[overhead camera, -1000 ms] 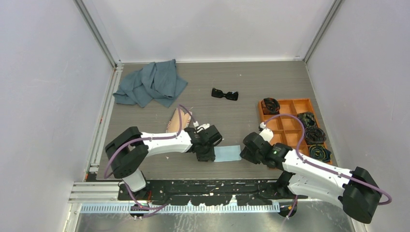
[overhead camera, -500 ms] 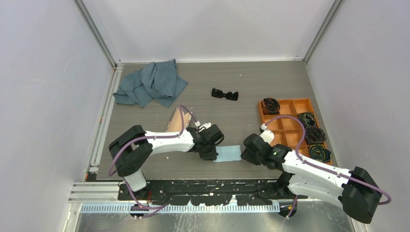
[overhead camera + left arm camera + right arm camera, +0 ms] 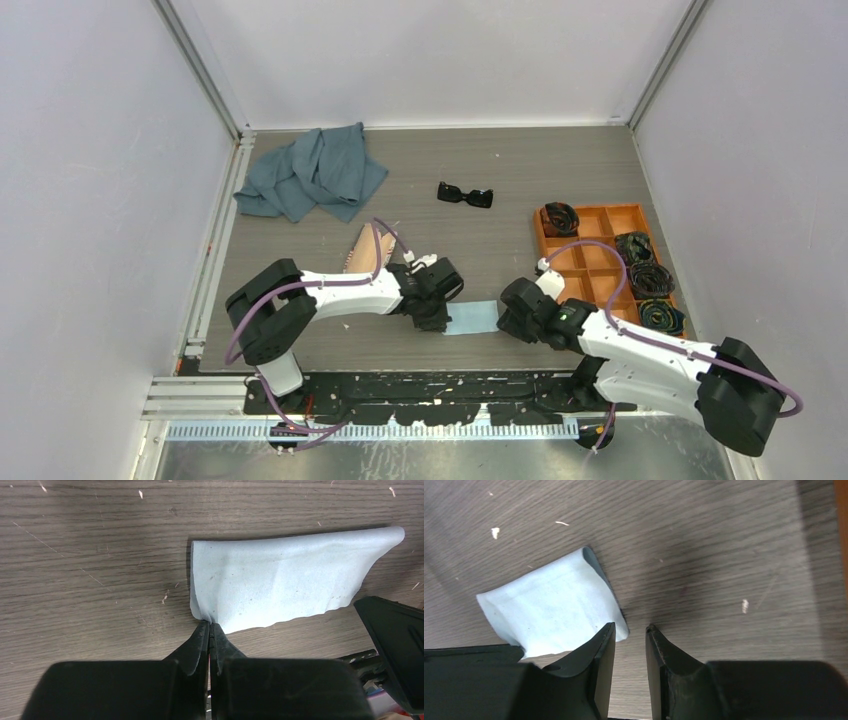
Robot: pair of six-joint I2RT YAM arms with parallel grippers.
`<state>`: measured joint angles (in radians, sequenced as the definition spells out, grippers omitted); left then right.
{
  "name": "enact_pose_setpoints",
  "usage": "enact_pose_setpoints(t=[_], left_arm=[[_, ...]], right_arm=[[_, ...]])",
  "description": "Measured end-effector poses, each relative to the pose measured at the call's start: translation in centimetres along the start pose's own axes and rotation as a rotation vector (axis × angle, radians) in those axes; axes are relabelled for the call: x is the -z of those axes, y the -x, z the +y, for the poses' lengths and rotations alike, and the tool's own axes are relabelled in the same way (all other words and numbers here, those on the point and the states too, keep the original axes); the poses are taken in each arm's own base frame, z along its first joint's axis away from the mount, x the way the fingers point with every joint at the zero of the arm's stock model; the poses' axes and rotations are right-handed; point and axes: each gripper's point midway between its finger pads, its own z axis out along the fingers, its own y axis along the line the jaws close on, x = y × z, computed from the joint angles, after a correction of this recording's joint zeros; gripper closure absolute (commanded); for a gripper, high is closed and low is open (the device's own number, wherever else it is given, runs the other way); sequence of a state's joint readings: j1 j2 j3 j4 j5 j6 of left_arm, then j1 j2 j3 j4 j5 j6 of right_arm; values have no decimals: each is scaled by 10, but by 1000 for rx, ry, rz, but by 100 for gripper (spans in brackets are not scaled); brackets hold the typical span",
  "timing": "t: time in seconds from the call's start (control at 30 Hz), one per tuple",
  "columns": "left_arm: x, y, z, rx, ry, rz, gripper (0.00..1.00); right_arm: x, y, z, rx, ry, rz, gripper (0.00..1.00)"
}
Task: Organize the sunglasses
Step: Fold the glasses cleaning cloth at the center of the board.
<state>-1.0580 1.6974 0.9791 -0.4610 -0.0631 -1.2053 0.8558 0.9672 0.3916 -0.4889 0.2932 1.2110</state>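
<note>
The black sunglasses lie on the table's far middle, away from both grippers. A small light-blue cloth lies on the table near the front. My left gripper is shut on the near left corner of this cloth, which is pinched and lifted there. My right gripper is open a little, its left finger over the cloth's near right corner, nothing between the jaws. In the top view the left gripper and right gripper sit at the cloth's two ends.
A patterned case lies behind the left arm. A crumpled grey-blue cloth sits at the far left. An orange divided tray at the right holds several black coiled bundles.
The left gripper has moved right and closed on the cloth's left corner. The cloth has not shifted. The right gripper has stayed at the cloth's right end.
</note>
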Motion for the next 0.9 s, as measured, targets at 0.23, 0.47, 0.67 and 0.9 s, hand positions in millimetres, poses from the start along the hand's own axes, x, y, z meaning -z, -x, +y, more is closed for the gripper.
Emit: enact_pose_setpoints(t=[0.23,0.47,0.67,0.9], left_arm=[[0,0,0,0,0,1,99],[0,0,0,0,1,0,99],[1,1,1,-2,9,-4,100],[2,1,0,-5,8,-4,99]], right_arm=[[-7,-1,10,-13,29,1,83],[-7,-2,9,-23,30,4,94],[-4,0,9,-25,36,-3,71],[-3,-1,7,-22,29,4,73]])
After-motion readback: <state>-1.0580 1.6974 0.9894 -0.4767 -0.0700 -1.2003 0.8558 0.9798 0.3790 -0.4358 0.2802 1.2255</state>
